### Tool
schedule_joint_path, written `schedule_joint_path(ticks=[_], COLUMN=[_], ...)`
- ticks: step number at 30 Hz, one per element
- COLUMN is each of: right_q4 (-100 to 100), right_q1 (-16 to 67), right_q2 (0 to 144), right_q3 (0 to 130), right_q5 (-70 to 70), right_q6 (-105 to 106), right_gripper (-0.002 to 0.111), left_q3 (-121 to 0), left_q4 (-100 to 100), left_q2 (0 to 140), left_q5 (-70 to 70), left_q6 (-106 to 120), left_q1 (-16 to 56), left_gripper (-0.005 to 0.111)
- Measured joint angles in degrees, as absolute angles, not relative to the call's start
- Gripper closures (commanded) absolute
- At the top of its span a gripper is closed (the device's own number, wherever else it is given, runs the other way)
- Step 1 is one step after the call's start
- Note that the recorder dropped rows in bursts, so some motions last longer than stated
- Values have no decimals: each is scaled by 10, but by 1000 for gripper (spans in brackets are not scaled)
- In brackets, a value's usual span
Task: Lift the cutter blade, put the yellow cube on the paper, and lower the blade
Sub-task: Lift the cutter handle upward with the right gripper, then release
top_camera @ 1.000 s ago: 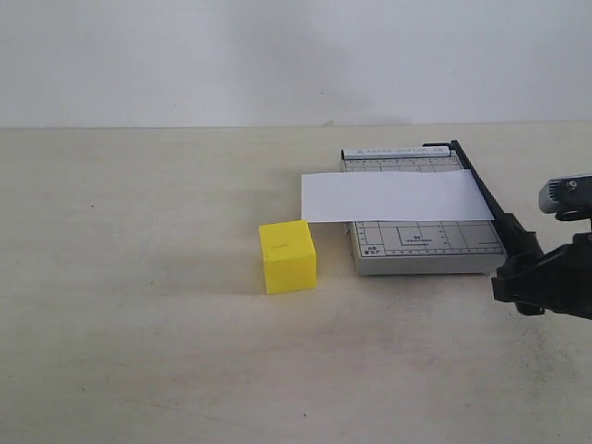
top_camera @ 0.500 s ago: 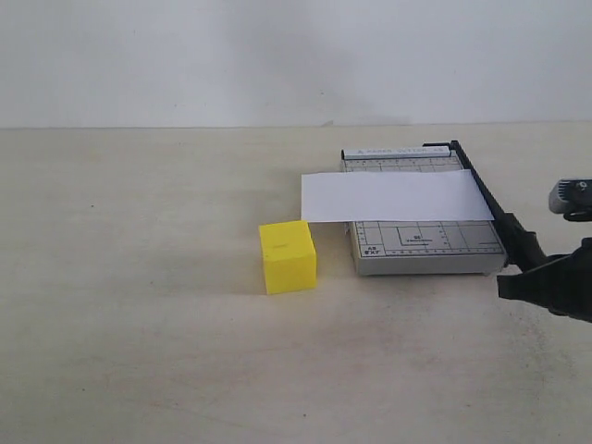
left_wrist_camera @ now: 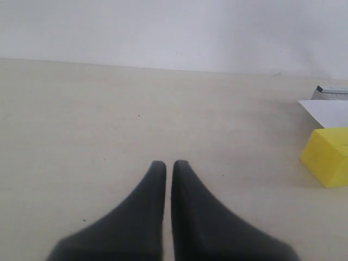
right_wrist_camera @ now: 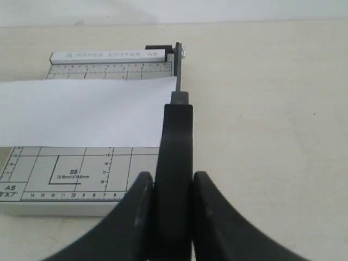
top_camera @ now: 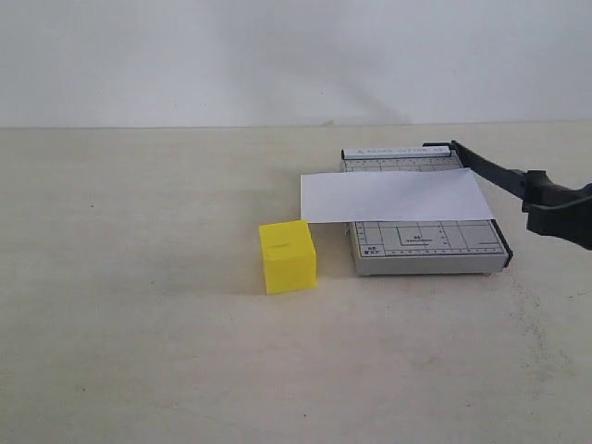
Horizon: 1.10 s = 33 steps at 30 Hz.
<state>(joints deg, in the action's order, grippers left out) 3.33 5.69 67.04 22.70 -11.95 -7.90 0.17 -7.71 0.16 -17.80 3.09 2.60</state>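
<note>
My right pincer (right_wrist_camera: 173, 176) is pinching the thick black handle (right_wrist_camera: 174, 136) of the blade (top_camera: 488, 168), one finger on each side. The blade slopes up from its hinge at the far corner of the grey board (top_camera: 425, 248), with the handle end clear of the board. So the raising is under way, though I judge it not fully up. The paper (top_camera: 393, 196) lies across the board, its left end jutting past the board's edge. The yellow cube (top_camera: 288, 256) sits on the table (top_camera: 139, 333) just beside the board's near left corner, not on the paper. Placing it and lowering the blade are left to do. My left pincer (left_wrist_camera: 169, 163) is pressed together on nothing, high over bare table.

In the outside view my right pincer is cut off by the frame edge and my left arm does not show at all — and the left wrist view crops the cube.
</note>
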Motion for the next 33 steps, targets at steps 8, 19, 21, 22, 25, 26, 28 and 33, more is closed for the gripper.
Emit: schedule_joint_path(ticks=[8, 19, 21, 22, 25, 26, 28, 33], right_q4=[30, 27, 27, 25, 25, 25, 25, 25], right_q1=[57, 57, 57, 57, 57, 57, 57, 57], right_q2=[659, 658, 658, 658, 658, 658, 658, 654], right_q3=[221, 219, 218, 218, 218, 218, 218, 221], right_q5=[-128, -172, -180, -184, -194, -194, -193, -172], right_q6=[-80, -81, -81, -81, -81, -81, -81, -81], right_gripper=[108, 108, 108, 108, 108, 108, 108, 83], left_q3=[2, 2, 2, 2, 2, 2, 2, 2], left_q4=[-77, -77, -77, -77, -77, -77, -77, -77], left_q2=[2, 2, 2, 2, 2, 2, 2, 2], left_q5=[-178, -178, -178, -178, -178, -178, -178, -178], left_q6=[31, 31, 31, 31, 31, 31, 31, 31], left_q1=[26, 26, 26, 26, 26, 26, 26, 26], left_gripper=[102, 102, 102, 102, 102, 102, 102, 102])
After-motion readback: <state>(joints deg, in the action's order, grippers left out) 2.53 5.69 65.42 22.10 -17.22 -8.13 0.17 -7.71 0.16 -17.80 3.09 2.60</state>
